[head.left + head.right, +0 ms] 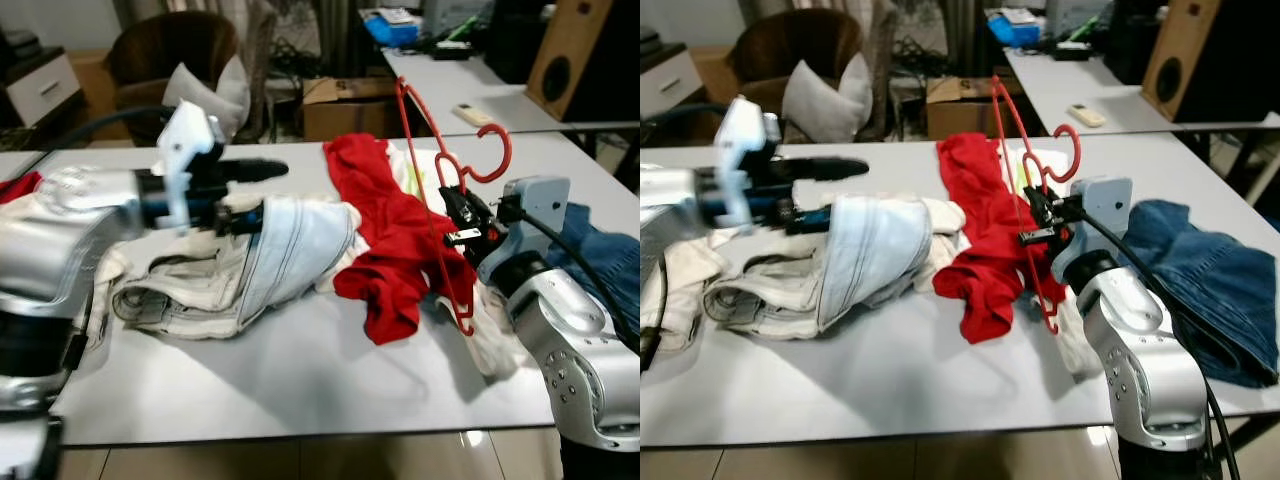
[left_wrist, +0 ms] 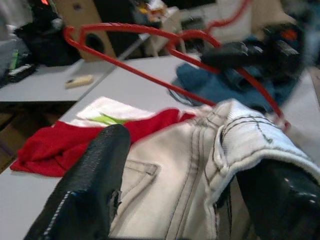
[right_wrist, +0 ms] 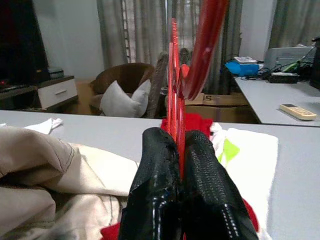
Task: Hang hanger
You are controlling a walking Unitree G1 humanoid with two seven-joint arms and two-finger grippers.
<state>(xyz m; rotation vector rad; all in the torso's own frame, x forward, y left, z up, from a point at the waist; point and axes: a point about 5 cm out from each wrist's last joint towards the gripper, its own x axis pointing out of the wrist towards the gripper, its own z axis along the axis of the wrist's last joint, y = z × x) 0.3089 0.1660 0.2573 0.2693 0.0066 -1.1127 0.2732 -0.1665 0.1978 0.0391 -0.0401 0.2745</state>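
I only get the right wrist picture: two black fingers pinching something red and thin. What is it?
Observer: A red hanger, held upright above the table by the right gripper, hook at the top.
Operator: Is any clothing on it?
Observer: No. A red garment lies on the table beside it, not threaded on.
Operator: What is the other arm doing?
Observer: The left gripper is open over a pile of cream trousers, one finger above the waistband and one under it.
Operator: Anything to my right?
Observer: Blue jeans lie at the table's right edge.
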